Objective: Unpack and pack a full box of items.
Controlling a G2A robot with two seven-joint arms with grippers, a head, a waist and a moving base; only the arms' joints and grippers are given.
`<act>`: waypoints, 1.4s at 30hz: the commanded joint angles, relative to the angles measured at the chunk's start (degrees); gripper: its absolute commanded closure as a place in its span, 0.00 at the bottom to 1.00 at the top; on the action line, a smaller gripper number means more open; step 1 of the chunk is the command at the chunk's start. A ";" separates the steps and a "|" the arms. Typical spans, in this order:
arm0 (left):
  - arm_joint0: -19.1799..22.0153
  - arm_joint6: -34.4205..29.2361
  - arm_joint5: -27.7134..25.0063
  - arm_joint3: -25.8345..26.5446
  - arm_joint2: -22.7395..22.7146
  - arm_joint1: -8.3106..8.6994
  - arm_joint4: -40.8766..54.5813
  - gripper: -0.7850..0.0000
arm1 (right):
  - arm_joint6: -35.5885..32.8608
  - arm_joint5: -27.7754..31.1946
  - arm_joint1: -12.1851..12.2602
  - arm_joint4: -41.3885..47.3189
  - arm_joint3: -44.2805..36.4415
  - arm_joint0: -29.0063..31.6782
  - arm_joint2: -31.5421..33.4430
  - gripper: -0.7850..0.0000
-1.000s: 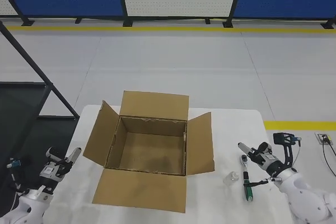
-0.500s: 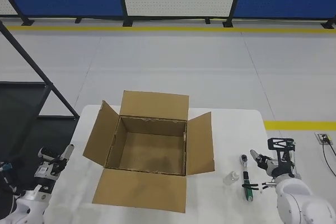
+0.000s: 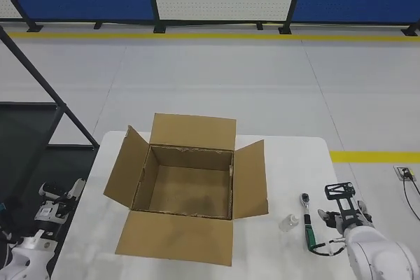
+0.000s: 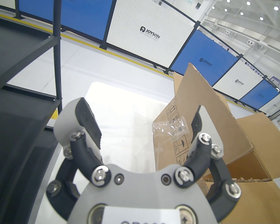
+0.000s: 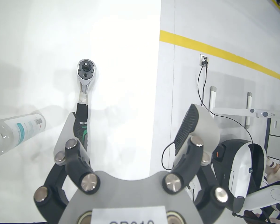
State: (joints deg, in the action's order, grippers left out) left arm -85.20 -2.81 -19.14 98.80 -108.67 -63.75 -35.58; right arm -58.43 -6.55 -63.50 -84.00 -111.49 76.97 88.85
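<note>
- Top view, count: one open brown cardboard box, four flaps spread and its floor bare, standing mid-way along the white surface.
- Just off the box's right flap are one small clear plastic bottle and one chrome-headed ratchet wrench with a black-and-green handle, close beside each other.
- There are two pincers. The left pincer is off the surface's left edge, and the right pincer is just beside the wrench.
- Left wrist view: the left pincer is spread wide and holds nothing, with a raised flap of the box ahead of it.
- My judgement of the risk here: a reach from this side could catch that flap and shove the box.
- Right wrist view: the right pincer is spread wide and empty, one finger in line with the handle of the wrench.
- The bottle seems to stand upright.
- My judgement of the risks here: an off-centre close could skid the wrench toward the nearby edge of the surface. A nudge could also tip the bottle over.
</note>
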 commanded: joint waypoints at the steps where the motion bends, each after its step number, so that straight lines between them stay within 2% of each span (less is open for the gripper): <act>1: 0.00 0.00 0.01 0.00 0.00 0.00 0.00 0.00 | -0.01 0.01 0.00 0.00 0.00 0.00 0.00 0.00; 4: 0.00 0.00 0.01 0.00 0.00 0.00 0.00 0.00 | 0.41 1.85 -0.07 -0.43 0.69 -0.08 -1.18 0.00; 7: 0.00 0.00 0.01 0.00 0.00 0.00 0.00 0.00 | -0.88 4.66 -0.29 4.38 2.15 -1.77 -1.89 0.00; 11: 0.00 0.00 0.01 0.00 0.00 0.00 0.00 0.00 | -5.91 6.22 -0.56 12.94 5.83 -5.46 -1.42 0.00; 14: 0.00 0.00 0.01 0.00 0.00 0.00 0.00 0.00 | -10.56 5.55 -0.66 14.37 9.13 -8.91 -2.19 0.00; 15: 0.00 0.00 0.01 0.00 0.00 0.00 0.00 0.00 | -11.24 4.80 -0.76 14.75 10.07 -9.79 -2.69 0.04; 16: 0.00 0.00 0.01 0.00 0.00 0.00 0.00 0.00 | -12.31 4.83 -0.81 14.64 10.95 -10.60 -3.37 0.21; 18: 0.00 0.00 0.01 0.00 0.00 0.00 0.00 0.00 | -13.26 3.80 -0.95 14.43 12.34 -12.07 -4.35 0.38; 19: 0.00 0.00 0.01 0.00 0.00 0.00 0.00 0.00 | -14.06 3.52 -1.01 14.33 13.17 -12.74 -4.87 0.51; 23: 0.00 0.00 0.01 0.00 0.00 0.00 0.00 0.00 | -16.00 2.95 -1.28 15.65 16.39 -15.55 -6.28 0.55; 24: 0.00 0.00 0.01 0.00 0.00 0.00 0.00 0.00 | -16.41 3.05 -1.33 16.09 17.13 -16.04 -6.50 0.59; 27: 0.00 0.00 0.01 0.00 0.00 0.00 0.00 0.00 | -17.30 2.86 -1.45 16.96 18.57 -17.28 -7.13 0.63; 38: 0.00 0.00 0.01 0.00 0.00 0.00 0.00 0.00 | -17.97 2.89 -1.68 19.33 23.31 -20.37 -8.32 0.67; 42: 0.00 0.00 0.01 0.00 0.00 0.00 0.00 0.00 | -17.52 3.86 -1.70 20.85 24.71 -20.99 -8.45 0.64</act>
State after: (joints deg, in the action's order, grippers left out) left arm -85.20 -2.80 -19.13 98.80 -108.67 -63.75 -35.58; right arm -76.05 -2.84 -65.20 -63.31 -87.04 56.06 80.46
